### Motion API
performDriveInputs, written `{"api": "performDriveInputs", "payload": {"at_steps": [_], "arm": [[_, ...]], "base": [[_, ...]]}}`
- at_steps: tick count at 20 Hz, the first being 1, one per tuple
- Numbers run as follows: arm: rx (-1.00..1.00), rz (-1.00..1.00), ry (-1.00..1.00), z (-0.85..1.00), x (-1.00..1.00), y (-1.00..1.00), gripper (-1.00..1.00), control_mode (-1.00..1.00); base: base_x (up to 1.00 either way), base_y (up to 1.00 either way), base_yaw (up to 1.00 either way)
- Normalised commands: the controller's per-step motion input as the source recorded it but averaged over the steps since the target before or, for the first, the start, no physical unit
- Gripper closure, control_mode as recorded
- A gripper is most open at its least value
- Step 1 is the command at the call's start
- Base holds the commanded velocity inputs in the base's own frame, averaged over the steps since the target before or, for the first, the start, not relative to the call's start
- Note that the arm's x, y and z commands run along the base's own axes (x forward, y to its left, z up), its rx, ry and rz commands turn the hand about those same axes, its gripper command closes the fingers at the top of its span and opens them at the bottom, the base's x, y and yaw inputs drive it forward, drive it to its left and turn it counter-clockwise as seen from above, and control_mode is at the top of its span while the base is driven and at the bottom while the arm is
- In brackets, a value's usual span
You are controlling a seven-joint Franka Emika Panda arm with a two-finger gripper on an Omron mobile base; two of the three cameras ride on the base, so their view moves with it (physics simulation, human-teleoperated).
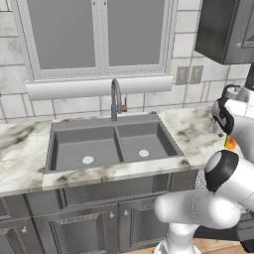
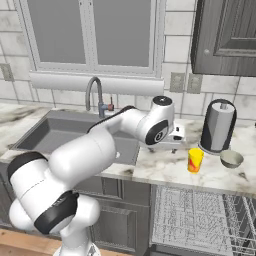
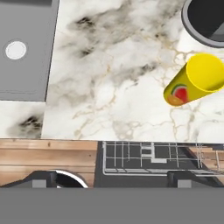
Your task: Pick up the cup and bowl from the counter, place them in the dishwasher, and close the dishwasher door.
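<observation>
The yellow cup (image 2: 195,160) stands upright on the white marbled counter (image 2: 160,167), right of the sink. In the hand view the cup (image 3: 197,81) sits at the right, with a watermelon print on its side. The pale bowl (image 2: 231,159) rests further right on the counter. My gripper (image 2: 172,148) hovers above the counter just left of the cup, pointing down. Its fingertips (image 3: 43,178) stand wide apart, open, with nothing between them. Below the counter edge the dishwasher (image 2: 195,215) stands open, its wire rack (image 3: 148,157) showing. A sliver of the cup (image 1: 229,143) peeks out behind my arm.
A tall dark cylinder with a white top (image 2: 218,125) stands right behind the cup and bowl. The grey double sink (image 1: 111,144) with its faucet (image 1: 115,99) lies to the left. A dark wall cabinet (image 2: 225,35) hangs above the right end of the counter.
</observation>
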Motion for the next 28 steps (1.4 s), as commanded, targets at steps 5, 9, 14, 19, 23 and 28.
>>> {"api": "performDriveInputs", "payload": {"at_steps": [5, 9, 14, 19, 23, 28], "arm": [[0.0, 0.0, 0.0, 0.0, 0.0, -0.2, -1.0, -1.0], [0.0, 0.0, 0.0, 0.0, 0.08, -0.24, -1.0, -1.0], [0.0, 0.0, 0.0, 0.0, 0.2, -0.27, -1.0, -1.0], [0.0, 0.01, 0.0, -0.08, 0.3, -0.21, -1.0, -1.0], [0.0, 0.03, 0.0, -0.23, 0.23, -0.17, -1.0, -1.0], [0.0, 0.05, 0.0, -0.29, 0.13, -0.16, -1.0, -1.0]], "base": [[0.0, 0.0, 0.0], [0.0, 0.0, 0.0], [0.0, 0.0, 0.0], [0.0, 0.0, 0.0], [0.0, 0.0, 0.0], [0.0, 0.0, 0.0]]}}
